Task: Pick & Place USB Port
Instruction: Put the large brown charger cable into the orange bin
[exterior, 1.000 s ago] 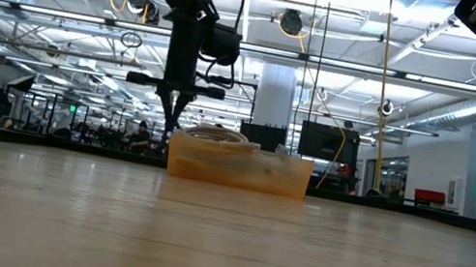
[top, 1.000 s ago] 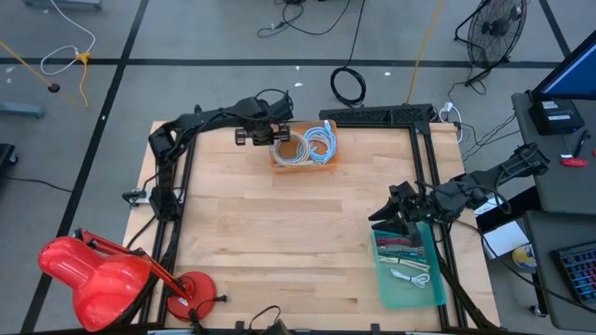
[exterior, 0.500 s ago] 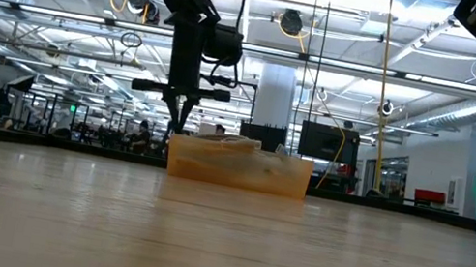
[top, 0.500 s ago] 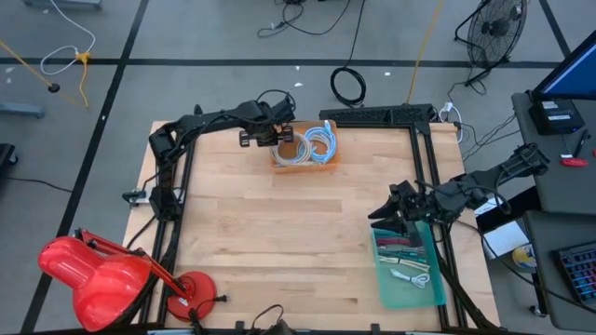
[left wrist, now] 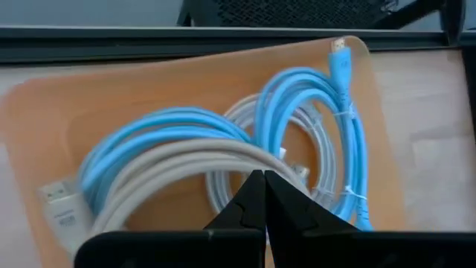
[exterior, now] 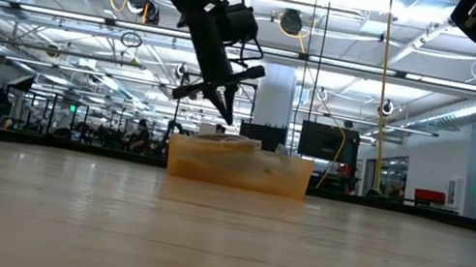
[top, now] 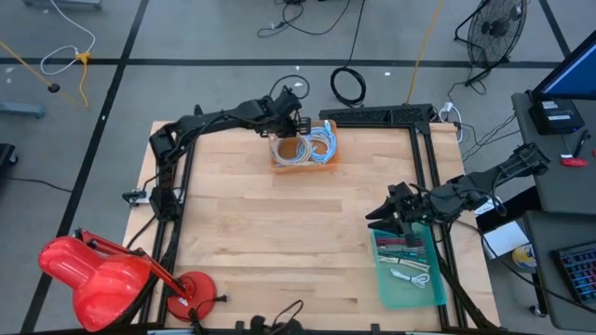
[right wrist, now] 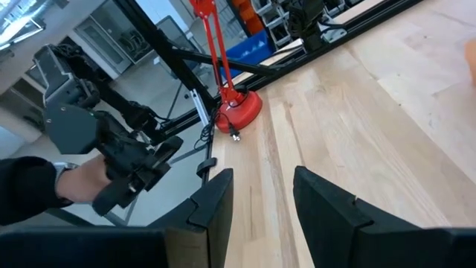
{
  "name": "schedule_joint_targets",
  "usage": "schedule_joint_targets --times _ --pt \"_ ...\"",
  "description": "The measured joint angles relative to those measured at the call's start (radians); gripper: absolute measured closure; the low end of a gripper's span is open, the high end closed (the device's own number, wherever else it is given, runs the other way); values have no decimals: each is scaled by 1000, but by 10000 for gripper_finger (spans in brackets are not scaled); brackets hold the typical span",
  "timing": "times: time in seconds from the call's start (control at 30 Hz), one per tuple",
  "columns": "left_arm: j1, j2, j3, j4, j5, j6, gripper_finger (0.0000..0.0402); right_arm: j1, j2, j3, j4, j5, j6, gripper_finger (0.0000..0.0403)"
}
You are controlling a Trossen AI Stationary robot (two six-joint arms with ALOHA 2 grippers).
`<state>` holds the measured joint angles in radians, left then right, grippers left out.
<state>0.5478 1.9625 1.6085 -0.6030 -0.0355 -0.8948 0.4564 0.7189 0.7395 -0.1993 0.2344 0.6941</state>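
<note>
High view: left gripper (top: 291,119) hangs over the orange tray (top: 303,164) at the far edge of the wooden table (top: 279,242), tilted down toward the cables inside. Left wrist view shows its 2 fingers (left wrist: 253,205) pressed together, tips meeting w/ nothing between them, just above a grey cable (left wrist: 178,160) coiled beside 2 light-blue cables (left wrist: 320,126); whether tips touch the grey coil, can't tell. Connector ends show at the tray's edge, a blue-cable plug (left wrist: 339,49) at 1 corner and a grey-cable plug (left wrist: 59,205) at another. Low view: same gripper (exterior: 222,111) comes down at a slant above the tray (exterior: 237,168), tips near its rim. Right gripper (top: 380,216) waits on the table's right side, just beside the teal bin (top: 410,298), which holds a few small cables/parts too small to tell apart. Right wrist view shows its fingers (right wrist: 216,205) set apart w/ bare tabletop between, holding nothing; just inside the table edge a red lamp base (right wrist: 242,104), and beyond the edge a person's hand (right wrist: 78,182) on a dark controller handle.
</note>
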Motion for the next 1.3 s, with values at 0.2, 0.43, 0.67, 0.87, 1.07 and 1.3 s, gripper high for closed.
schedule_joint_targets --times 0.2,0.43,0.67,0.87,1.07,1.3 --pt "0 0 0 49 39 47 401 0 0 0 0 0 0 268" --pt "-15 6 0 126 216 209 401 -26 0 0 1 0 -1 268" --pt "-53 43 -10 149 382 242 401 -56 -1 0 2 -30 0 268" --pt "-55 63 -96 355 426 146 401 -62 0 0 5 -31 -1 268" --pt "-44 64 -206 514 406 39 402 -63 -1 0 3 -56 1 268" --pt "-35 64 -256 530 375 32 402 -62 -1 0 -1 -56 1 268"
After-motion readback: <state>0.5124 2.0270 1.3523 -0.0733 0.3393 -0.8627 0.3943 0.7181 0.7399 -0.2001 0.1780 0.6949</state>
